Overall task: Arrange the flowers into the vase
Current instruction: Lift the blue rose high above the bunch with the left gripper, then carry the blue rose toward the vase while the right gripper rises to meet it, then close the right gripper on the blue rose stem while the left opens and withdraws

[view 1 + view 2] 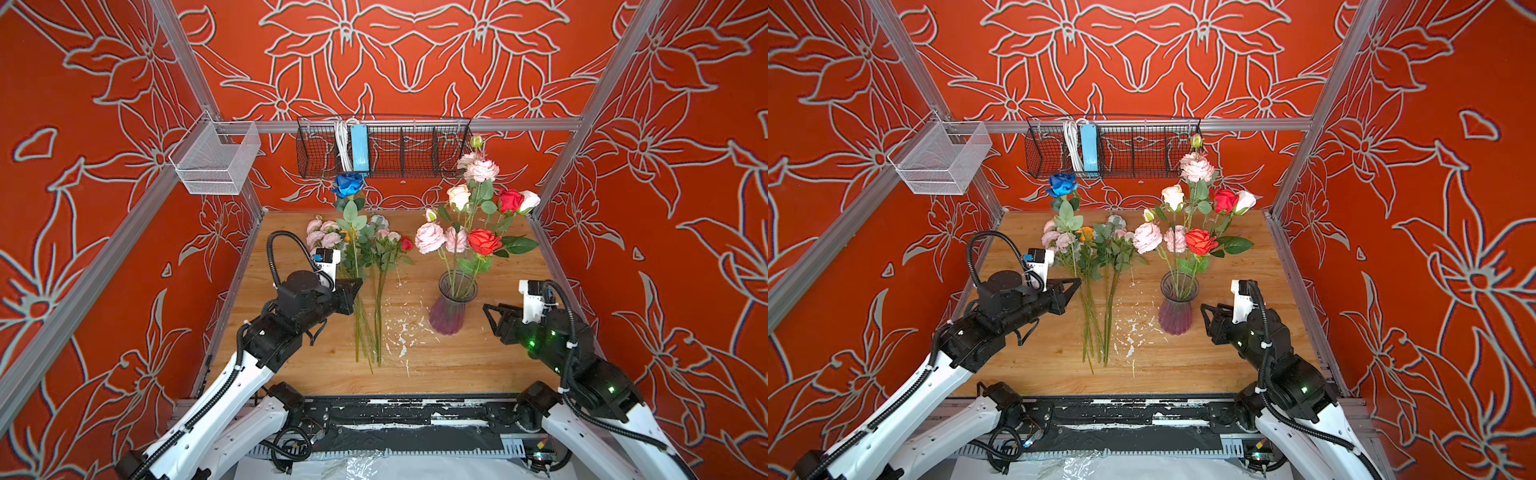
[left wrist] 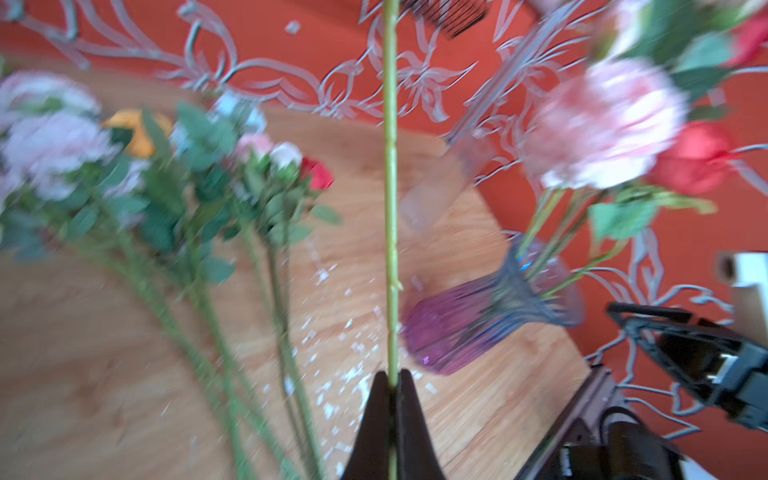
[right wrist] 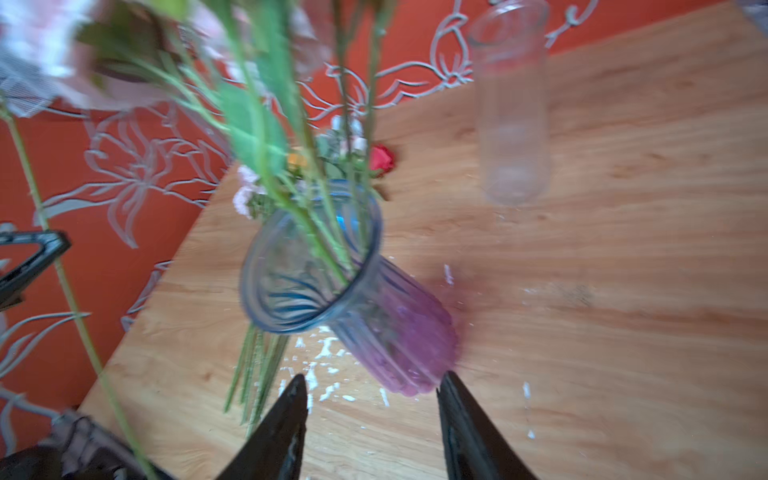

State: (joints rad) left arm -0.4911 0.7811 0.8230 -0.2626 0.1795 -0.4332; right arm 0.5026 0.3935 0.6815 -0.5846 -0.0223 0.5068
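Currently the left pincer (image 2: 392, 376) is clamped on the stem of the blue rose (image 1: 348, 185), with the bloom high above it. The right pincer (image 3: 374, 376) gapes empty, the vase (image 1: 451, 311) just ahead of it. Step in hand is the transfer; next, the stem's end must clear the rim.

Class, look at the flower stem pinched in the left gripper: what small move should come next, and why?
Probably swing the left gripper toward the mouth of the vase. It is shut on the stem of the blue rose, held upright apart from the vase, while the right gripper stands open well above the table, to the right of the vase, gripping nothing.
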